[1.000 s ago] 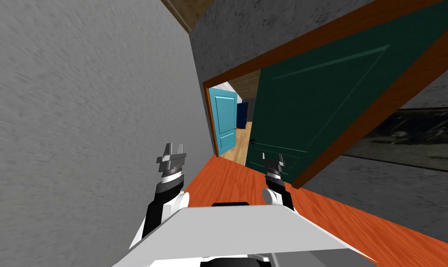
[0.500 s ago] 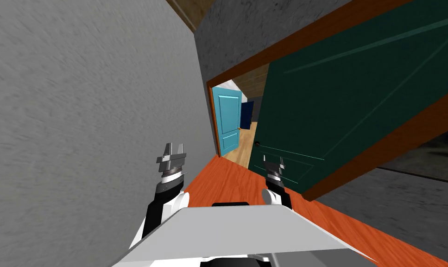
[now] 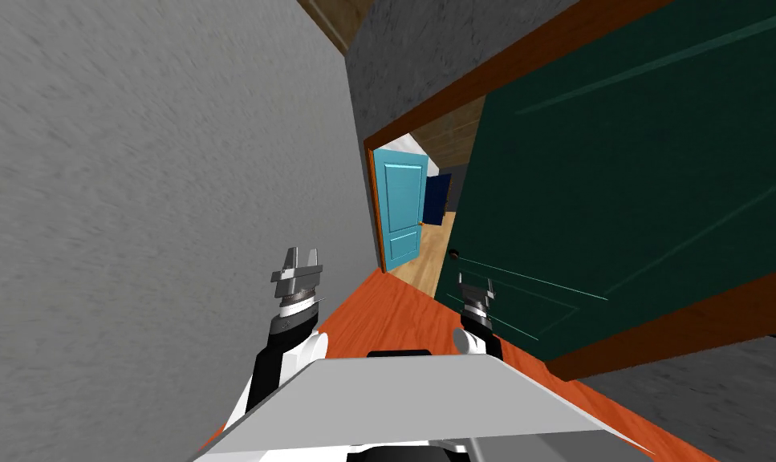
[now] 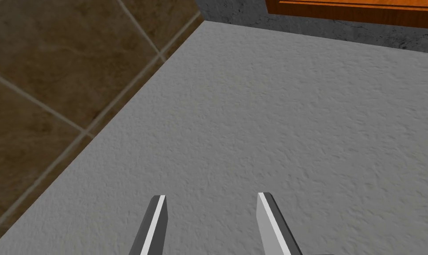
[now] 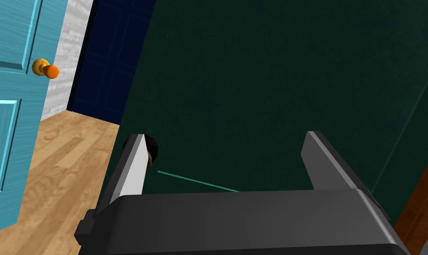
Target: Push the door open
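1 second of rolling forward, by the head view: whole scene swollen and slid aside, so read as own advance, not as a plain swing of the dark green door [image 3: 619, 184]. Now looms large to the right, ajar, free edge well off the orange-brown frame [image 3: 375, 208]. Through the gap: light wood floor [image 3: 418, 269] and a teal door [image 3: 402, 204] beyond. Gap perhaps slightly wider than before, though hard to separate from the approach.

Right jaws spread wide, fingers [image 5: 133, 164] still well short of the green panel and its dark knob [image 5: 152, 152], not touching. Left jaws parted too, fingers [image 4: 157, 221] idle beside the grey wall [image 3: 137, 200].

For the task: still closing in, pushing not yet begun. Likely calls for more forward drive through the right arm near the free edge.
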